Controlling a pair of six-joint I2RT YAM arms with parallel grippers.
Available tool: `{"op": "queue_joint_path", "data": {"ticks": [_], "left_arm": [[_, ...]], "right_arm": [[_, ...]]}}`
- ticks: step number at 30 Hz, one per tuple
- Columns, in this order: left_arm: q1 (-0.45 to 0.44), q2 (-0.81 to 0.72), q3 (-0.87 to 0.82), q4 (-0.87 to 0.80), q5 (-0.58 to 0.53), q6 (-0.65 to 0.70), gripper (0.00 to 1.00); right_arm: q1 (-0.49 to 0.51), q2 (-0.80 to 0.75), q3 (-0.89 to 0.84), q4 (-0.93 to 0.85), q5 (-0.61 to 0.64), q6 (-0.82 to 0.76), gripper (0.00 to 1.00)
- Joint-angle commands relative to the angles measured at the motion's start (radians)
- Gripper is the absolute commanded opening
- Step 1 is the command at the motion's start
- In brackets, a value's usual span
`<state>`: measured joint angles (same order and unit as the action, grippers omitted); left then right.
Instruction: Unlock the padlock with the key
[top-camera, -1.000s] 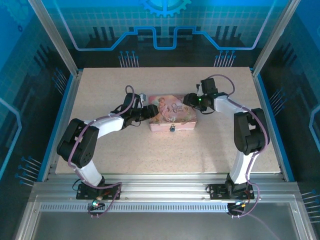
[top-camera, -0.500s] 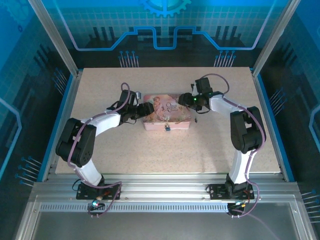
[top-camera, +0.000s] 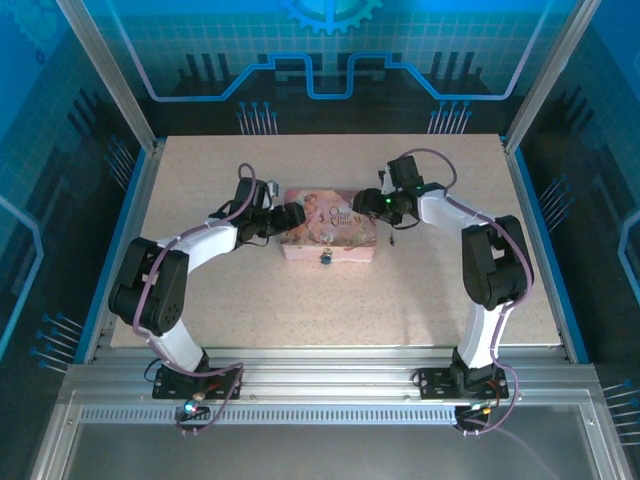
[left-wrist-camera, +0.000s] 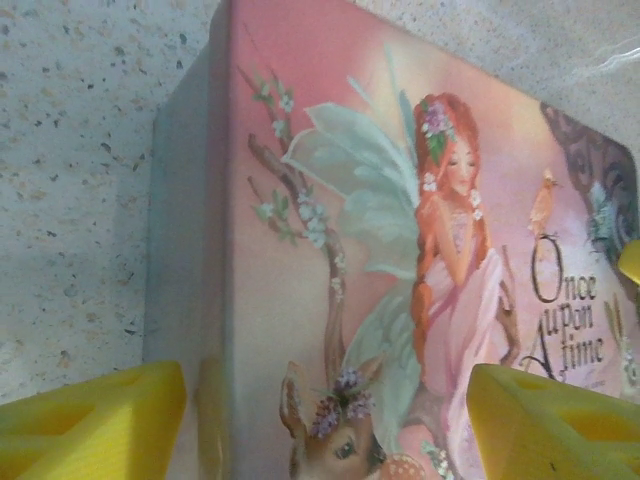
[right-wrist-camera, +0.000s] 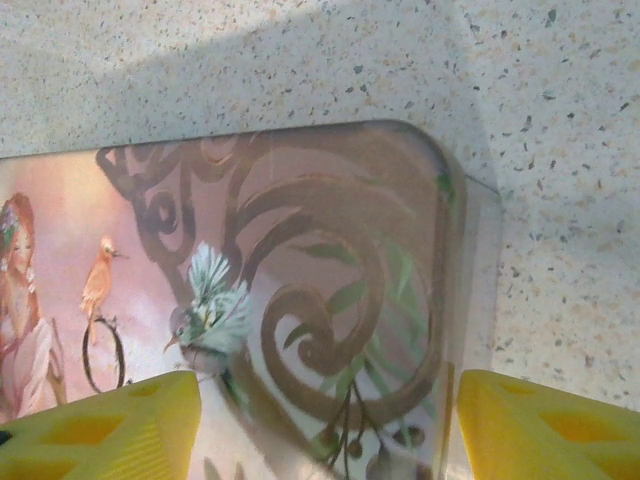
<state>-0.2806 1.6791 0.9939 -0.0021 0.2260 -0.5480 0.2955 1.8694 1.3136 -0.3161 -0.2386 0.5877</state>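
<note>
My left fingers (left-wrist-camera: 90, 420) and right fingers (right-wrist-camera: 100, 425) are spread over the ends of the tin (top-camera: 330, 222), I think to steady it. The padlock (top-camera: 326, 257) hangs at its front. The key (top-camera: 392, 240) seems to lie on the table (top-camera: 430, 290) beside, so next I must pinch it precisely.

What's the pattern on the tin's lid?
The tin is pink, with a red-haired fairy and fawn; best in left wrist view.

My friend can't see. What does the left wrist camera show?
A pink tin with a red-haired fairy and the words Once upon a time lies on a speckled table. The left gripper's yellow fingertips sit apart at the bottom.
</note>
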Motion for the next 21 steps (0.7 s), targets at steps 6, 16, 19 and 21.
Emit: {"op": "queue_joint_path", "data": {"ticks": [6,16,19,21], "left_arm": [[0.024,-0.167,-0.028,-0.096,0.0,0.028,0.76],[-0.003,-0.418,-0.186,-0.092,0.097,-0.064,0.74],[-0.022,-0.472,-0.217,-0.099,0.137,-0.107,0.72],[-0.066,-0.501,-0.23,-0.109,0.13,-0.112,0.71]], "right_arm": [[-0.012,-0.167,-0.032,-0.102,0.075,-0.042,0.76],[-0.032,-0.25,-0.135,-0.23,0.245,-0.098,0.56],[-0.029,-0.234,-0.159,-0.239,0.276,-0.11,0.48],[-0.023,-0.217,-0.166,-0.242,0.286,-0.115,0.44]]}}
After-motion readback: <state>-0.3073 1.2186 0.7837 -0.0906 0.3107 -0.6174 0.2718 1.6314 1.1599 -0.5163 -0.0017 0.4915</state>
